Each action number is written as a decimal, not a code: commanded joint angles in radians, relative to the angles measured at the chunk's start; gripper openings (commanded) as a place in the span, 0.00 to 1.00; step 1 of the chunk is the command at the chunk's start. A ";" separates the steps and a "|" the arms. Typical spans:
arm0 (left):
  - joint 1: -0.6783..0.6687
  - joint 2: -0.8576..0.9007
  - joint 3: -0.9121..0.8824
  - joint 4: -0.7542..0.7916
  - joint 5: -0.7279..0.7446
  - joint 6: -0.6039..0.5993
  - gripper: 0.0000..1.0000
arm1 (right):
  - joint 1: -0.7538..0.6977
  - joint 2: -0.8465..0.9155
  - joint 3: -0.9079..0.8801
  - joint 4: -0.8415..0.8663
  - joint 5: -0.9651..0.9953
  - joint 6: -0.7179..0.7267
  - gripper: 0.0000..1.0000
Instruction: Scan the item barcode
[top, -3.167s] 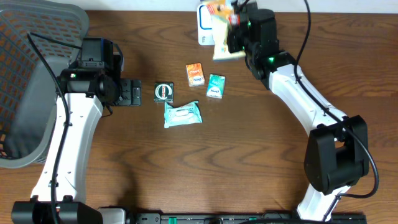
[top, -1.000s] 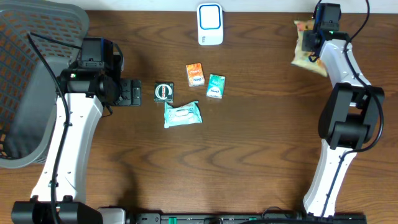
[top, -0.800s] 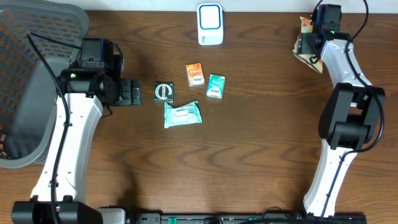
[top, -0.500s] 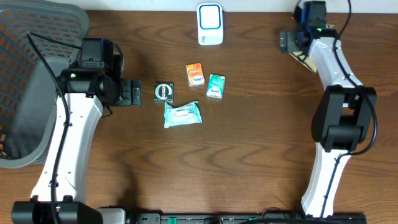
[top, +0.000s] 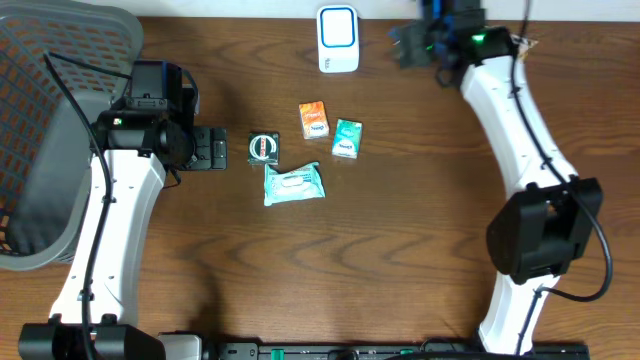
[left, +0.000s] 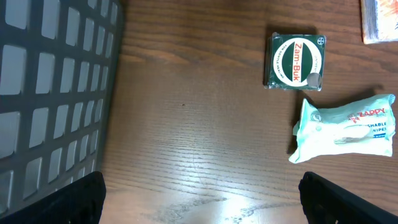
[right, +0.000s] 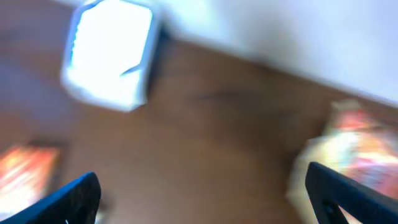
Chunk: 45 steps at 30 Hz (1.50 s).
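Observation:
The white barcode scanner stands at the table's far edge and shows blurred in the right wrist view. Four items lie mid-table: an orange box, a green box, a dark green Zam-Buk box and a pale wipes pack. My right gripper hangs open and empty just right of the scanner. A blurred yellow snack bag lies on the table to its right. My left gripper stands open and empty left of the Zam-Buk box and the wipes pack.
A grey mesh basket fills the table's left side, close beside my left arm; its wall takes up the left of the left wrist view. The right arm reaches across the table's right half.
My right gripper opened and let go of the snack bag at the far right. It then swung left along the far edge to beside the scanner. The left arm stayed still.

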 joint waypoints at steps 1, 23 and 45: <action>0.000 0.006 -0.006 -0.001 -0.009 0.006 0.98 | 0.058 0.004 -0.001 -0.066 -0.193 -0.013 0.99; 0.000 0.006 -0.006 -0.001 -0.009 0.006 0.98 | 0.207 0.014 -0.094 -0.122 -0.179 0.000 0.99; 0.000 0.006 -0.006 -0.001 -0.009 0.006 0.98 | -0.013 0.197 -0.096 -0.099 0.292 0.235 0.99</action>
